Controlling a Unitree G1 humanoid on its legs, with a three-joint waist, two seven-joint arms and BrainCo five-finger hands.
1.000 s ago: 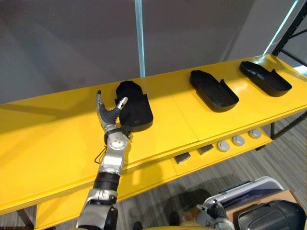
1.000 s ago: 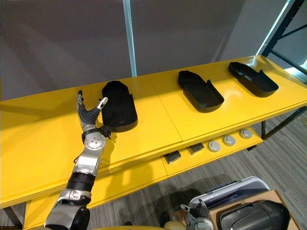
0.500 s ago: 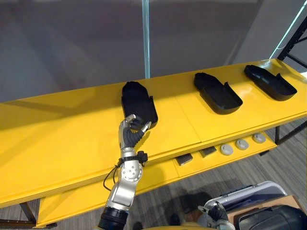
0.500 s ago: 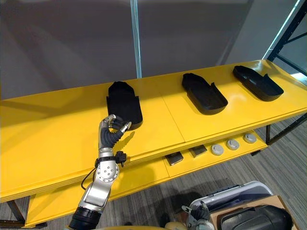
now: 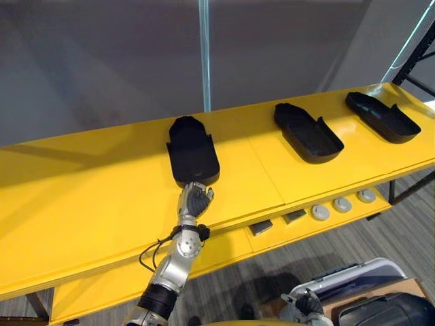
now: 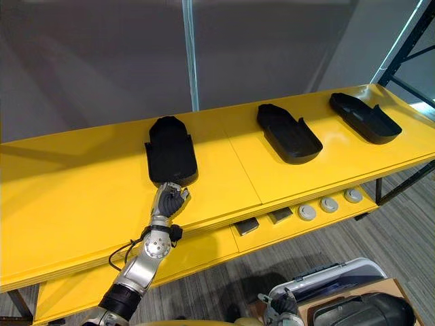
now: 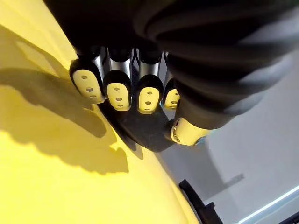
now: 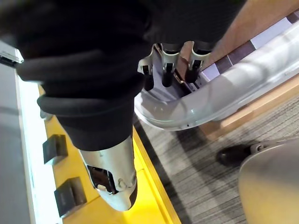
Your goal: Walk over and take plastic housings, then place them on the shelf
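Fingers of our left hand (image 5: 196, 202) were curled on nothing just beside the leftmost black housing (image 5: 193, 151), which lay flat on the yellow shelf (image 5: 81, 197); our right hand (image 8: 167, 65) hung loose-fingered by a grey bin (image 8: 210, 102).

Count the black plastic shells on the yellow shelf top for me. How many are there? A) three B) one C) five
A: the left housing, middle housing and right housing lie apart on the yellow shelf, the first just past the left hand.

Three round grey discs (image 5: 342, 204) sit beside two dark blocks (image 5: 260, 227); grey carpet (image 5: 408, 231) lies below
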